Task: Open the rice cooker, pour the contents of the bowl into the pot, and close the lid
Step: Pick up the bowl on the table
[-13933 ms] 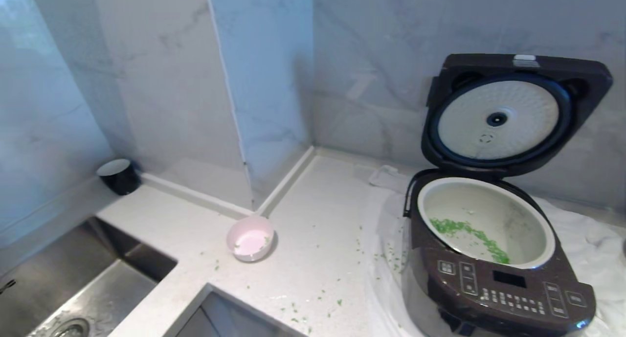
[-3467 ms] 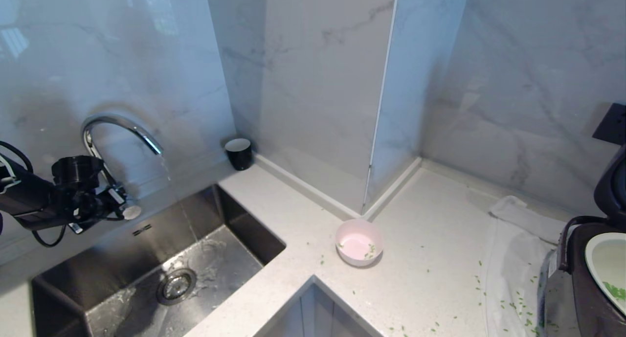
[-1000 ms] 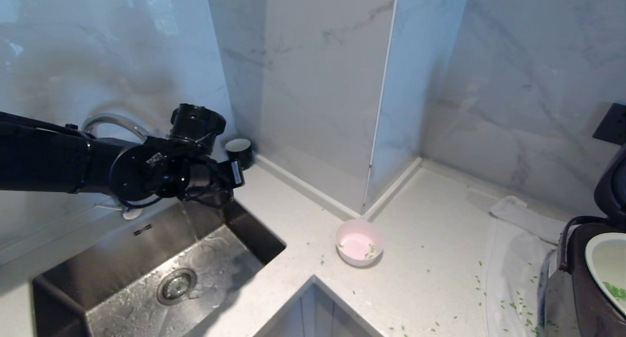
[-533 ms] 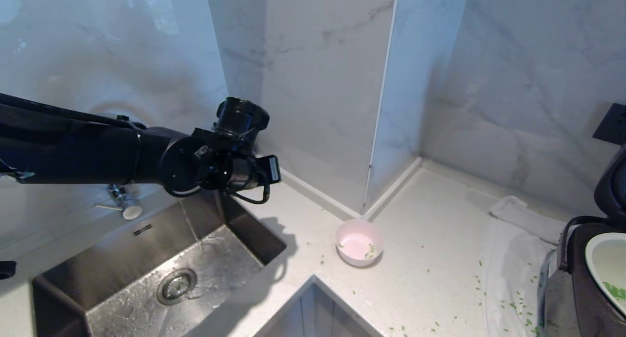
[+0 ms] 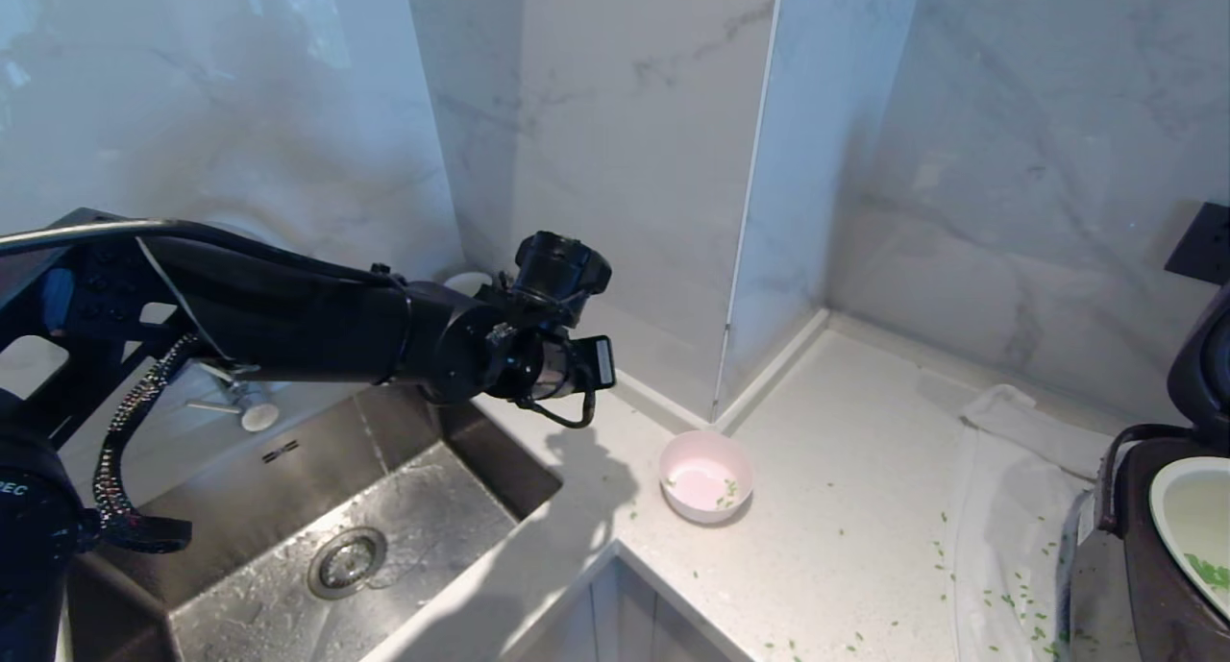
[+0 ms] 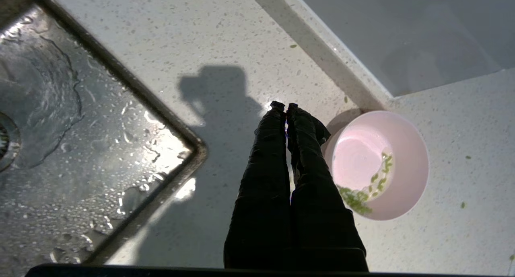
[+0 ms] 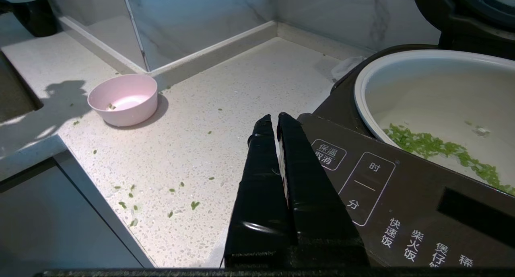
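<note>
My left gripper [image 6: 285,106], fingers pressed together and empty, hangs over the counter [image 5: 846,508] between the sink [image 5: 288,547] and the pink bowl [image 5: 705,475]. The bowl sits upright, mouth up, a few green bits [image 6: 356,198] inside. My right gripper [image 7: 277,118], fingers together, sits by the rice cooker [image 7: 402,188], lid [image 7: 442,7] raised.

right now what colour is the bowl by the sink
Pale pink bowl, plain, with a few green bits inside; clearest in the left wrist view.

A: What sat round the jaws of the left gripper [image 6: 285,107]?

B: Speckled white counter [image 6: 225,48] lay right under them. The wet steel sink [image 6: 92,156] with its drain [image 5: 347,561] was just beside. The black cup [image 7: 30,11] and white cloth [image 5: 1009,489] were well apart.
</note>
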Controlling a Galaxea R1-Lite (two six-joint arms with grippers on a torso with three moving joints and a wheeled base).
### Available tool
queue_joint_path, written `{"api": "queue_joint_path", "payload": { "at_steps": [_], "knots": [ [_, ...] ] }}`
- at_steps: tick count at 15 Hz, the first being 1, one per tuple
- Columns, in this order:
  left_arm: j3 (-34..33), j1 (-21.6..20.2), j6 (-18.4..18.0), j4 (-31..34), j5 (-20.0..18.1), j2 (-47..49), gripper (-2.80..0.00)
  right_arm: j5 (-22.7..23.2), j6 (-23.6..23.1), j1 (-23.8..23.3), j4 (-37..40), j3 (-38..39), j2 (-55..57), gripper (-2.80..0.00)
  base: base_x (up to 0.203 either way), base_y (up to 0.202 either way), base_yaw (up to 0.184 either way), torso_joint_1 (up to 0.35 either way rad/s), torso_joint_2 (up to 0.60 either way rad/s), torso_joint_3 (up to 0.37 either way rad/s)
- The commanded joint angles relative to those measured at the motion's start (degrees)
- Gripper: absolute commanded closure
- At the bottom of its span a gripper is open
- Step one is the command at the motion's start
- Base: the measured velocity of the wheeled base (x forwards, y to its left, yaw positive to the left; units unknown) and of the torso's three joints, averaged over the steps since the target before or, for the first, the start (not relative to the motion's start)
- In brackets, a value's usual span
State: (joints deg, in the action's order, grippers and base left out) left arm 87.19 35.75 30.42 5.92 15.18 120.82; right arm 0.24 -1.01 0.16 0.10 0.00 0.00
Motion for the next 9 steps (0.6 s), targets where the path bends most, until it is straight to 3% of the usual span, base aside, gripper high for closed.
{"api": "queue_joint_path", "payload": {
  "at_steps": [1,6,9],
  "knots": [
    [2.55,1.25,1.67,0.45,0.12,3.66,0.00,0.02,-0.04,0.02,-0.01,0.00,0.09,0.00,0.000,0.000,0.000,0.000,0.00,0.000],
    [2.72,6.61,1.74,0.42,0.06,6.16,0.00,0.02,-0.04,0.02,-0.01,0.00,0.09,0.00,0.000,0.000,0.000,0.000,0.00,0.000],
    [3.24,10.07,1.66,0.04,2.41,8.73,0.00,0.02,-0.04,0.02,-0.01,0.00,0.09,0.00,0.000,0.000,0.000,0.000,0.00,0.000]
  ]
}}
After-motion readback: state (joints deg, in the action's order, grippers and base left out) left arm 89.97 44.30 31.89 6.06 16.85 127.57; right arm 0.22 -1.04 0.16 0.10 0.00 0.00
